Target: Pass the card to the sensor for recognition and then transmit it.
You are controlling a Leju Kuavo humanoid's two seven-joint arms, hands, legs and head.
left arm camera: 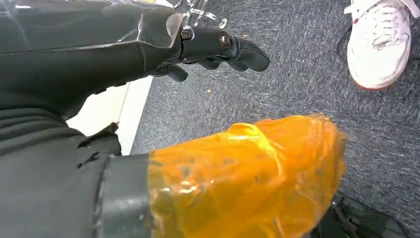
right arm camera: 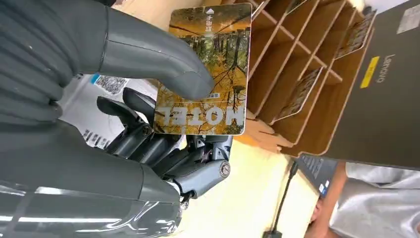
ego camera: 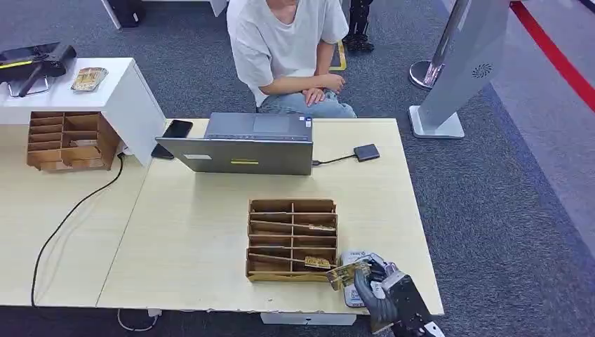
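Card (right arm camera: 205,69): pinched in the right hand (ego camera: 382,288), near the worktop's (ego camera: 196,239) front right corner, beside the wooden rack (ego camera: 292,240).
Left hand (left arm camera: 218,47): hanging by the floor, fingers open, holding nothing.
Progress: card picked; sensor pass and handover remain.

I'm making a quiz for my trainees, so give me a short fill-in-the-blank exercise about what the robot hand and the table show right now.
1. The right robot hand holds an autumn-forest card printed with the word ____.
2. The brown wooden slotted card organiser sits in front of a grey ____.
3. The small dark square sensor box connects to it by a ____.

Missing words: HOTEL; laptop; cable
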